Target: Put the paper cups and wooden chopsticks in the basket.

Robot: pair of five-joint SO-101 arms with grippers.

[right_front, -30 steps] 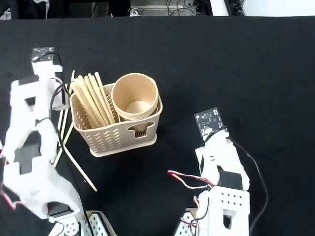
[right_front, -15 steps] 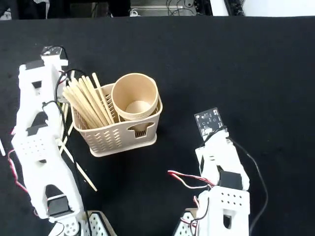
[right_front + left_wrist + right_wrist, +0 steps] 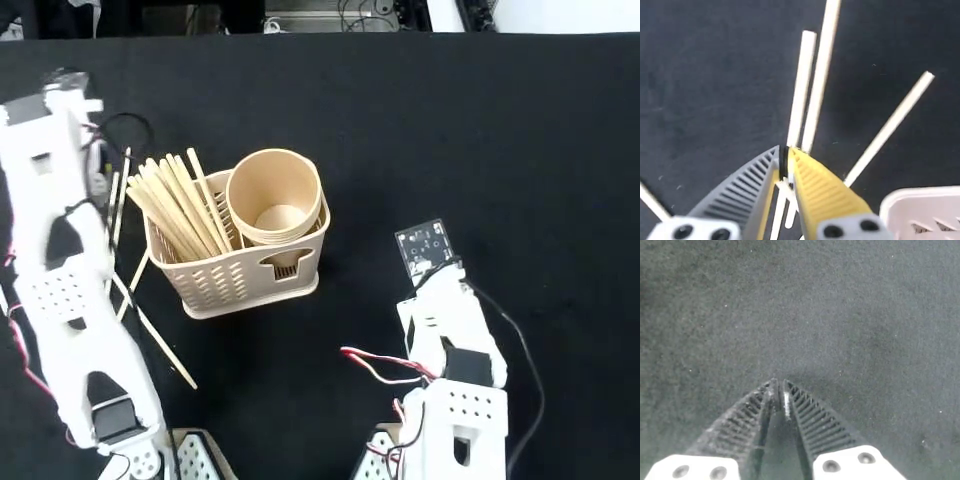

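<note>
- Black table (image 3: pixel 500 130) holds the basket (image 3: pixel 235 285), paper cups (image 3: pixel 280 215) inside.
- Beside the basket, the left claw (image 3: pixel 785 152) pinches chopsticks (image 3: pixel 800 90); the right claw (image 3: pixel 778 385) is clenched, empty.
- Thin chopsticks may slip or hit the basket rim.

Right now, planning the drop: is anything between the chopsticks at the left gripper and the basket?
Yes. The bundle already in the basket fans out over its rim toward the left gripper, right beside the pair there. Loose chopsticks on the cloth also lie between them.

Pale wooden chopsticks (image 3: pixel 185 205), matt black cloth (image 3: pixel 480 130)
</note>
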